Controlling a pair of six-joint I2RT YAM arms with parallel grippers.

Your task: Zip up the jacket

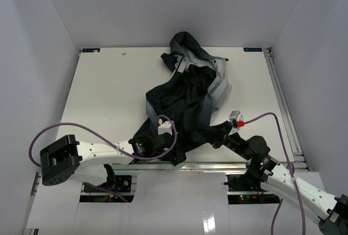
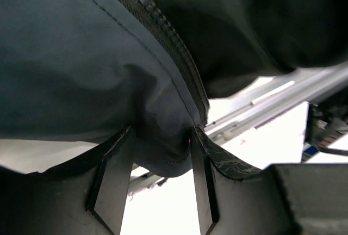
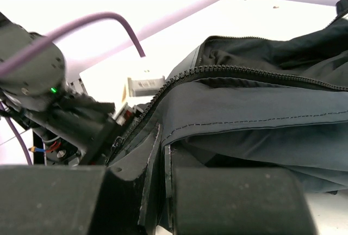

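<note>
The jacket [image 1: 187, 96] lies crumpled in the middle of the white table, dark navy with light grey panels, hood toward the back. My left gripper [image 1: 162, 140] is at its near left hem. In the left wrist view the gripper [image 2: 161, 137] is closing on a bunched fold of the jacket [image 2: 70, 66] beside the zipper teeth [image 2: 163, 33]. My right gripper [image 1: 216, 140] is at the near right hem. In the right wrist view it [image 3: 166, 142] is shut on the jacket's stitched edge [image 3: 250, 104], just right of the zipper track [image 3: 179, 82] and a small slider [image 3: 117, 144].
The metal rail [image 1: 206, 165] of the table's near edge runs just below both grippers. A purple cable [image 1: 87, 129] loops over the left arm. Another rail [image 1: 283, 104] runs along the table's right side. White walls close in the table.
</note>
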